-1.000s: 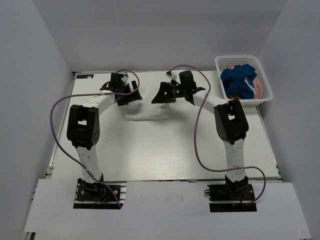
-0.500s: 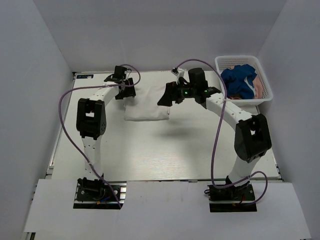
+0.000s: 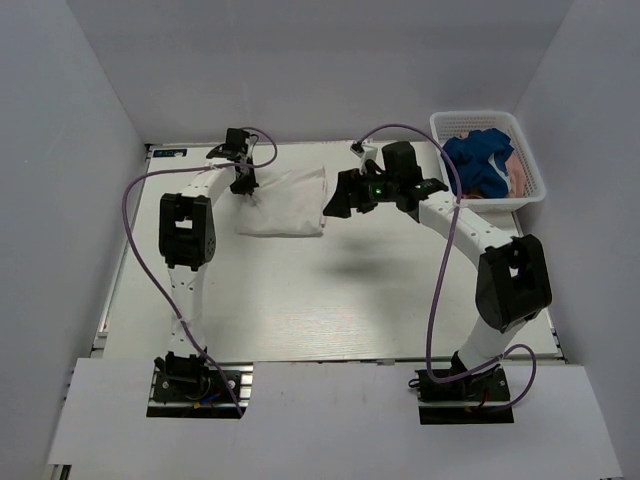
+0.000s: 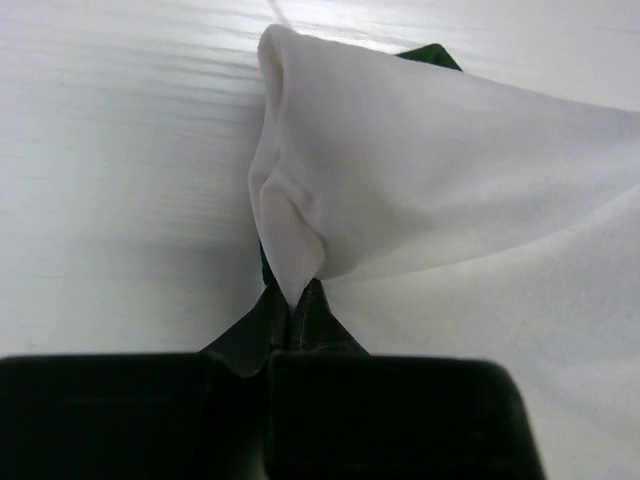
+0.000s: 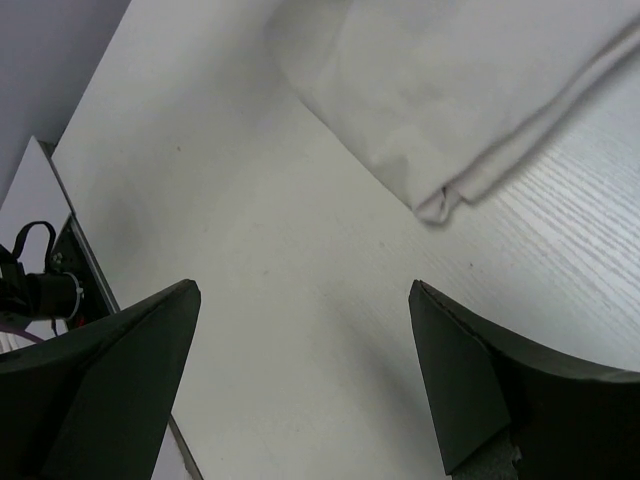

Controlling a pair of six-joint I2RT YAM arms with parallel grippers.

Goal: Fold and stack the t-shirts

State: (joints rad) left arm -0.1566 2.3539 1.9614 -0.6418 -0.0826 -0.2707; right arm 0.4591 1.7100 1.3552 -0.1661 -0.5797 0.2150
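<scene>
Top external view: our left gripper (image 3: 243, 183) pinches a corner of the folded cream shirt (image 3: 288, 205) at the table's (image 3: 300, 290) far middle. Our right gripper (image 5: 302, 295) hangs spread open just right of it. The blue shirt (image 3: 478, 160) and pink shirt (image 3: 521, 178) lie in the basket (image 3: 470, 118).

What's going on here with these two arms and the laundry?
The arms are folding t-shirts. The left end effector is shut on a corner of the cream t-shirt, which lies folded over at the far side of the table. The right end effector is open beside that shirt's right edge, holding nothing. A blue t-shirt and a pink t-shirt sit bunched in the white basket, not yet folded.
</scene>
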